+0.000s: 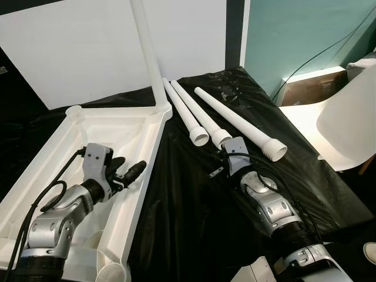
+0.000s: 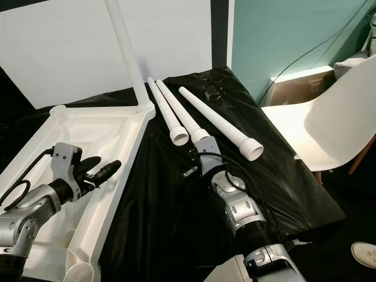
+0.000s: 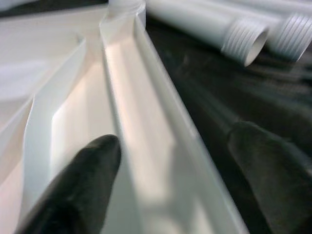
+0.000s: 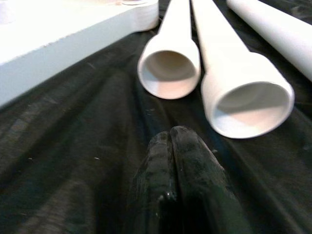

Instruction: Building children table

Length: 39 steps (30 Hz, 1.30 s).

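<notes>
White plastic tabletop (image 1: 59,153), upside down on black sheeting (image 1: 188,223), ribs and corner sockets up. One leg (image 1: 147,53) stands screwed into its far right corner socket; three loose legs lie on the sheeting just beside that corner, threaded ends toward the robot: near leg (image 1: 187,113), middle leg (image 1: 202,117), outer leg (image 1: 238,122).

Step in hand, as I judge it: grip the tabletop's right edge wall with the left gripper. To fetch the next leg well afterwards, spread the right fingers first, grip behind the threads (not on them), lift clear of its neighbour, then seat it square in a free socket before turning.

Left gripper (image 1: 126,172) reaches along the tabletop's right edge wall, fingers spread wide and straddling the wall, holding nothing.

Right gripper (image 4: 170,146) lies low on the sheeting just short of the middle leg's open end, fingers pressed together, probably empty (tips hidden from the head camera).
</notes>
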Tool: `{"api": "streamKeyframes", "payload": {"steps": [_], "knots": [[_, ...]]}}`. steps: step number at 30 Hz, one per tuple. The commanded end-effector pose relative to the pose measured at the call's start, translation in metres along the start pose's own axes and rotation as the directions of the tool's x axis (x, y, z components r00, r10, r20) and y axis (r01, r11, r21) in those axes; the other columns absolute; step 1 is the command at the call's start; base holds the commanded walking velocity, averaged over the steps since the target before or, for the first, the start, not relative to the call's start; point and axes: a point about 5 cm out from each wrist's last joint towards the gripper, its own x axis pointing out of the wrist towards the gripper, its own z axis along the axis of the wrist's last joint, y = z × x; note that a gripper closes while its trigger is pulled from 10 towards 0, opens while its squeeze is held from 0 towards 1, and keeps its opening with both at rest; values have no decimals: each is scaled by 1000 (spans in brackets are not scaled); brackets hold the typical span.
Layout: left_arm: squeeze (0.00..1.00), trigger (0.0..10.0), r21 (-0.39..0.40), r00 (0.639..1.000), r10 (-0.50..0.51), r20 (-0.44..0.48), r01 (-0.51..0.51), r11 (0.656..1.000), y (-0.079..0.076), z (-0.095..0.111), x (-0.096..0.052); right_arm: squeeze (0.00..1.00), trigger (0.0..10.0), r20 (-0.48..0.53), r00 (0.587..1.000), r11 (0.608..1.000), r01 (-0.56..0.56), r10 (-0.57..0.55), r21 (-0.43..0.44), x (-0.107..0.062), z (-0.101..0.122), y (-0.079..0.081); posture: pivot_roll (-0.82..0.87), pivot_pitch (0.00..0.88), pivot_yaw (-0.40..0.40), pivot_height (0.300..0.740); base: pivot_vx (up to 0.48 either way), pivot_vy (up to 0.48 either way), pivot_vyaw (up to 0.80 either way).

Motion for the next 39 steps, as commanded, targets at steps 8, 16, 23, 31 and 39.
{"api": "streamKeyframes", "payload": {"steps": [8, 16, 23, 31, 39], "knots": [[0, 10000, 40, 933, -286, -217, 302, 953, 4, -25, -20, 0, 10000, -12, 1000, 1000, -3, 3, 1, -2, -2, 3, -82, 0, 110, 740, 0, 0, 0], [0, 10000, 44, 902, -336, -271, 360, 932, -12, -30, -16, 0, 10000, -6, 1000, 1000, 5, -5, -1, -1, 0, 1, -82, 0, 113, 740, 0, 0, 0], [0, 10000, 25, 855, -443, -271, 466, 884, -41, -31, -9, 0, 10000, -5, 1000, 1000, 12, -12, -3, -1, 0, -1, -80, 0, 114, 740, 0, 0, 0], [0, 4980, -31, 787, -595, -164, 599, 800, -79, -20, 13, 0, 10000, -10, 1000, 1000, 23, -23, -6, -2, 0, -3, -82, 0, 112, 740, 0, 0, 0], [0, 9255, 68, 839, -509, -189, 529, 846, -86, -20, 43, 0, 10000, -10, 1000, 1000, 29, -29, -7, -2, 0, -3, -96, 0, 118, 740, 0, 0, 0]]}}
